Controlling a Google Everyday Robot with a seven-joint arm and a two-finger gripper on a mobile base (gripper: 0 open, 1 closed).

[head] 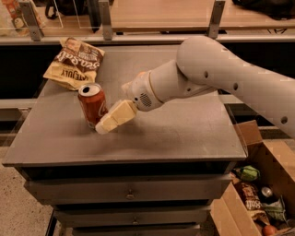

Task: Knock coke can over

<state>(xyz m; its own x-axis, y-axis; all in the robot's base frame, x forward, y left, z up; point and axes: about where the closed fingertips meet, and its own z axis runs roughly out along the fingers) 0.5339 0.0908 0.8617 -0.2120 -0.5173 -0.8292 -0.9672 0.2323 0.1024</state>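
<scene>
Coke can (92,105), red aluminium cylinder, is likely handling light and tippy; open cream gripper (102,126) is close beside it; push higher.

A robot test area, set up like an office snack corner, is shown. A grey metal cabinet with drawers (131,193) serves as the worktop (184,133), on which a chip bag (76,62) and a coke can (92,103) are laid out. The gripper (103,126) of a white robot arm (221,73) is seen low over the worktop, right beside the coke can. A cardboard box (228,214) packed with snacks and drinks is placed on the speckled floor (18,203). A wooden counter (161,14) with metal posts (215,18) is seen behind.
</scene>
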